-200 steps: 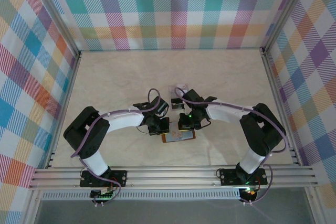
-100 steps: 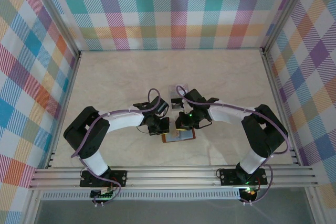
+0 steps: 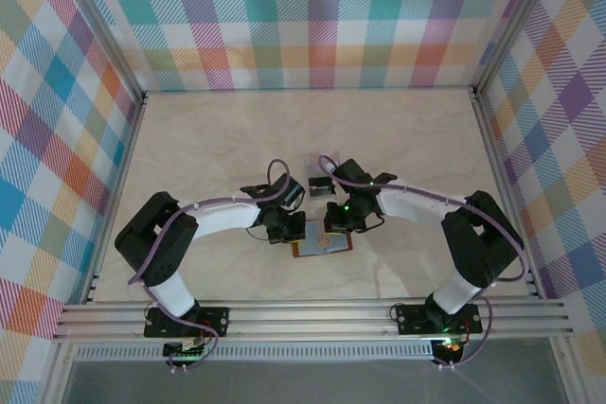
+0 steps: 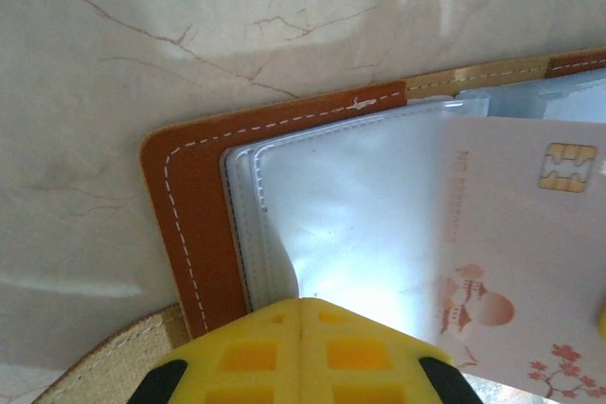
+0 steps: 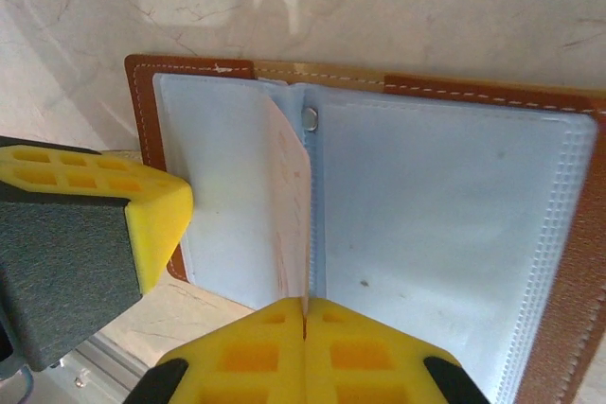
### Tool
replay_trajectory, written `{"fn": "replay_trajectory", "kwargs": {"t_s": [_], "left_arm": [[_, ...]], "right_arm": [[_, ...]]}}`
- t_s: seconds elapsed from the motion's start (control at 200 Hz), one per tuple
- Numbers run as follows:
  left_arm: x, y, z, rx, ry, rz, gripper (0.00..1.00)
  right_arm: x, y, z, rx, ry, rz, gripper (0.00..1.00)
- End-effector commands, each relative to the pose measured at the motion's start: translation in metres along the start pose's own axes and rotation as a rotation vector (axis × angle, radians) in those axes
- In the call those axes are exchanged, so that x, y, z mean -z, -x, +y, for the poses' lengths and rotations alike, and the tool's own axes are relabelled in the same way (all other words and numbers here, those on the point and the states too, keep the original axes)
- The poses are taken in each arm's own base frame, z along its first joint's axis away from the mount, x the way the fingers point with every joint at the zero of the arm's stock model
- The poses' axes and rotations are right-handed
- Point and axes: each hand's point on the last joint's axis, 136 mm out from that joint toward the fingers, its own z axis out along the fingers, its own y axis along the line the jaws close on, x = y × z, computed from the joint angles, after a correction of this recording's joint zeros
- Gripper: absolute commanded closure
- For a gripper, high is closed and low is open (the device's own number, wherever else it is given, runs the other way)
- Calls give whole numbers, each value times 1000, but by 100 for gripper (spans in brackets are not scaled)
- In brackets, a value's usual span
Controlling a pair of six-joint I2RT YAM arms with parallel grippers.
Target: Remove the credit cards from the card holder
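The card holder (image 3: 323, 249), reddish-brown leather with grey-blue pockets, lies open on the table between both grippers. My left gripper (image 3: 292, 230) is shut, its tips (image 4: 301, 302) pressing on the left pocket sheet beside the leather rim (image 4: 194, 205). A pale credit card (image 4: 516, 234) with a gold chip and pink drawings lies over that pocket. In the right wrist view this card (image 5: 292, 196) stands edge-on over the holder (image 5: 578, 262). My right gripper (image 5: 305, 302) is shut on its near edge, above the holder's middle (image 3: 334, 227). The left gripper's yellow finger (image 5: 142, 205) is at the holder's left edge.
A small pale rectangle (image 3: 318, 160) and a dark piece (image 3: 317, 186) lie on the table just behind the grippers. Metal rails (image 3: 312, 314) run along the front edge. Plaid walls stand on the left, back and right sides.
My right gripper has shifted slightly over the holder with the card pinched in it. The left gripper has stayed pressed on the holder.
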Motion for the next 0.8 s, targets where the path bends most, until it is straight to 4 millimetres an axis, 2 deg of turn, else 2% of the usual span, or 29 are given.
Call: {"fn": "replay_trajectory", "kwargs": {"t_s": [0.0, 0.28, 0.46, 0.655, 0.795], "left_arm": [[-1, -11, 31, 1, 147, 26, 98], [5, -8, 29, -24, 158, 16, 98], [13, -3, 20, -38, 132, -8, 97], [22, 3, 12, -47, 113, -36, 94], [25, 4, 12, -48, 116, -47, 93]], "right_arm": [[14, 0, -8, 18, -65, -15, 93], [38, 7, 3, 84, -56, -71, 94], [51, 11, 11, 234, -51, -87, 95], [56, 15, 17, 565, -68, -77, 99], [63, 12, 19, 902, -81, -63, 99]]}}
